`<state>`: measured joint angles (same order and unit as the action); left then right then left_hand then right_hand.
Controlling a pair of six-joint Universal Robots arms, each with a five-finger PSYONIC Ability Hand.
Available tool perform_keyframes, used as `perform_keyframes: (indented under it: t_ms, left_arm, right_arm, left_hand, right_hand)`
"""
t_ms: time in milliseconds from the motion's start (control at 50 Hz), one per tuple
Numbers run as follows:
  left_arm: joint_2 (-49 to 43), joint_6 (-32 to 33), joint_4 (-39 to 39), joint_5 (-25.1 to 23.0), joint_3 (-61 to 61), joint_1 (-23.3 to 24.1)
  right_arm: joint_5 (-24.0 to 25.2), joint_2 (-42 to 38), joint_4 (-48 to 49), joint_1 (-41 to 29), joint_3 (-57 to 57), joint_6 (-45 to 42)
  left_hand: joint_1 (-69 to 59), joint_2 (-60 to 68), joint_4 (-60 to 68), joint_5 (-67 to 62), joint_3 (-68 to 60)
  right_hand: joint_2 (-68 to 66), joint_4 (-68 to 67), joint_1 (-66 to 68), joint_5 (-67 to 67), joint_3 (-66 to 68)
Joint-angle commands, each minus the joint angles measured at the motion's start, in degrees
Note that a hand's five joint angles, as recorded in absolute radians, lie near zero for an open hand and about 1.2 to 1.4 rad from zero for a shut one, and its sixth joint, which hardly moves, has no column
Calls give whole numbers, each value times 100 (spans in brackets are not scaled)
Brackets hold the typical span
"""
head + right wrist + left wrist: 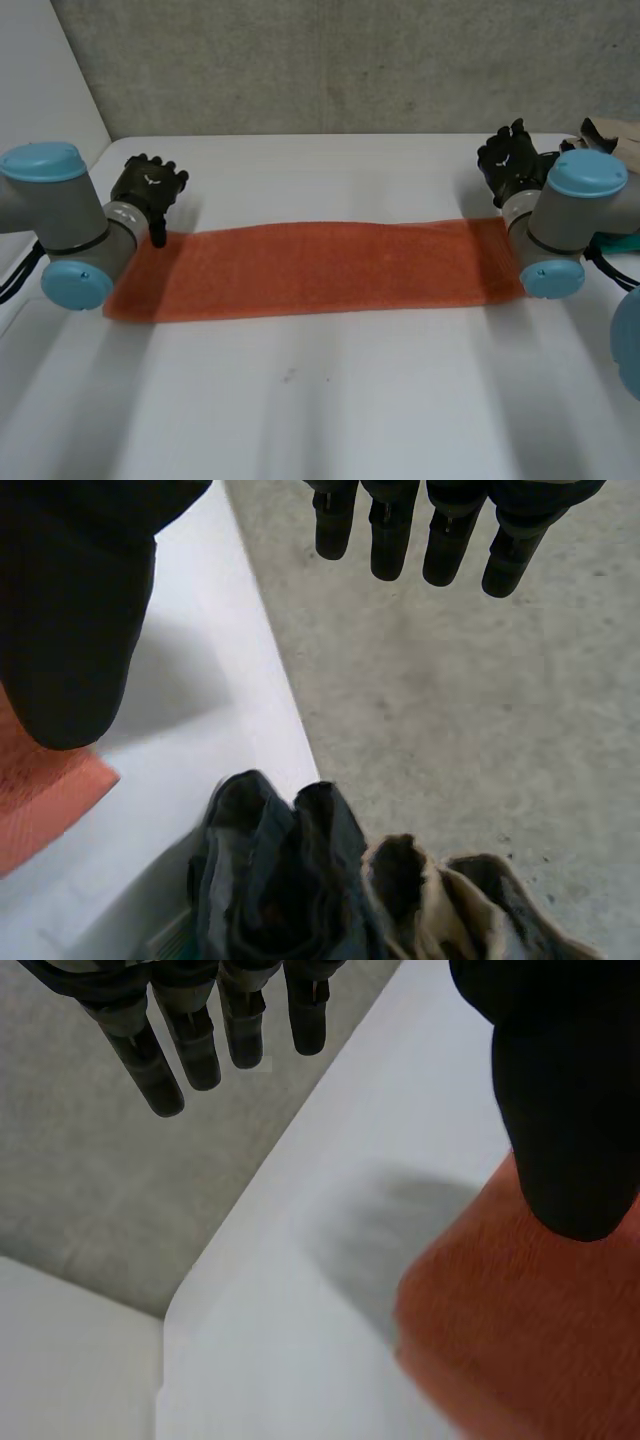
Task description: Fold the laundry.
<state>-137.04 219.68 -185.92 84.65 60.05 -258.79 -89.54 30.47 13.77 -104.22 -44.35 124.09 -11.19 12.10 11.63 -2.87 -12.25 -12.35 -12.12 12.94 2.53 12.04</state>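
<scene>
Orange towel [310, 268] lies flat, a long narrow strip across the white worktop [330, 400], left hand [148, 185] and right hand [512, 160] at its two ends, fingers straight, gripping nothing

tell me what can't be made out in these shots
Orange towel: its ends sit partly behind the left arm and right arm in the head view.
Clothes pile: cut off by the edge of the right wrist view; what the items are is unclear.
</scene>
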Motion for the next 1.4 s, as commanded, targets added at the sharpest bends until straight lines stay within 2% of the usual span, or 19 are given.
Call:
perform_keyframes:
  t_ms: [20, 40, 140, 180, 260, 340, 440, 640, 680, 700, 720, 860, 940, 1020, 1040, 1120, 1180, 1260, 1400]
  left_arm:
    - [827, -688, 4, -36, 699, 22]
    - [967, -776, -14, -45, 849, 5]
    - [1775, -1233, -111, -63, 1823, -127]
    - [1996, -1322, -163, -72, 2097, -127]
    - [2383, -1392, -497, -282, 2695, -119]
    - [2577, -1419, -989, -502, 3143, -84]
    - [2595, -1428, -1367, -529, 3425, -57]
    - [2568, -1419, -1420, -537, 3443, -48]
    - [2568, -1428, -1429, -537, 3452, -48]
    - [2560, -1428, -1429, -537, 3452, -48]
    - [2560, -1428, -1429, -537, 3452, -48]
    - [2612, -1428, -1420, -529, 3487, -48]
    - [2753, -1428, -1420, -529, 3610, -57]
    - [2920, -1428, -1420, -537, 3715, -57]
    - [2946, -1428, -1420, -537, 3741, -57]
    - [3139, -1428, -1420, -537, 3847, -75]
    - [3289, -1428, -1420, -537, 3926, -101]
    - [3491, -1445, -1420, -529, 3988, -119]
    - [3799, -1445, -1420, -529, 4058, -145]
  right_arm:
    - [-99, 1485, 3, 15, -1442, 984]
    - [58, 1879, -110, 41, -1845, 1177]
    - [770, 2717, -997, 533, -2762, 1591]
    - [981, 2832, -1419, 761, -2929, 1688]
    - [1482, 2912, -2403, 1253, -3210, 1855]
    - [1641, 2885, -2406, 1465, -3395, 1838]
    - [1729, 2596, -1932, 1553, -3545, 1847]
    - [1756, 2042, -1219, 1518, -3466, 1776]
    - [1765, 1945, -1175, 1501, -3431, 1794]
    - [1765, 1927, -1131, 1501, -3405, 1785]
    - [1756, 1927, -1061, 1501, -3387, 1785]
    - [1650, 2041, -875, 1588, -3641, 1785]
    - [1650, 2471, -1095, 2035, -3993, 1663]
    - [1572, 3060, -1149, 2712, -4204, 908]
    - [1519, 3122, -1140, 2940, -4230, 480]
    - [1396, 3158, -1140, 3179, -4108, -453]
    - [1343, 3175, -1105, 3048, -4020, -676]
    - [1360, 3263, -815, 2250, -3862, -378]
    - [1544, 3439, 344, 246, -3616, -34]
  left_hand:
    - [119, -210, -163, 287, 225]
    - [119, -210, -163, 287, 225]
    - [119, -210, -163, 287, 225]
    - [119, -210, -163, 287, 225]
    - [119, -210, -163, 287, 225]
    - [119, -210, -163, 287, 225]
    - [119, -210, -163, 287, 225]
    - [119, -210, -163, 287, 225]
    - [119, -210, -163, 287, 225]
    - [119, -210, -163, 287, 225]
    - [119, -210, -163, 287, 225]
    - [119, -210, -163, 287, 225]
    - [119, -210, -163, 287, 225]
    - [119, -210, -163, 287, 225]
    - [119, -210, -163, 287, 225]
    - [119, -210, -163, 287, 225]
    - [119, -210, -163, 287, 225]
    - [119, -210, -163, 287, 225]
    - [119, -210, -163, 287, 225]
  right_hand:
    - [235, 212, -294, -253, -204]
    - [235, 212, -294, -253, -204]
    - [235, 212, -294, -253, -204]
    - [235, 212, -294, -253, -204]
    - [-1317, -1340, 1258, 1299, 1347]
    - [-1909, -1932, 1850, 1890, 1939]
    - [-1960, -1983, 1901, 1942, 1991]
    - [-2599, -2622, 2540, 2580, 2629]
    - [-4188, -4211, 4129, 4170, 4218]
    - [-5979, -6002, 5920, 5961, 6010]
    - [-6758, -6780, 6698, 6739, 6788]
    - [-6765, -6788, 6706, 6747, 6796]
    - [-6765, -6788, 6706, 6747, 6796]
    - [-6765, -6788, 6706, 6747, 6796]
    - [-6765, -6788, 6706, 6747, 6796]
    - [-6765, -6788, 6706, 6747, 6796]
    - [-6765, -6788, 6706, 6747, 6796]
    - [-6765, -6788, 6706, 6747, 6796]
    - [-6765, -6788, 6706, 6747, 6796]
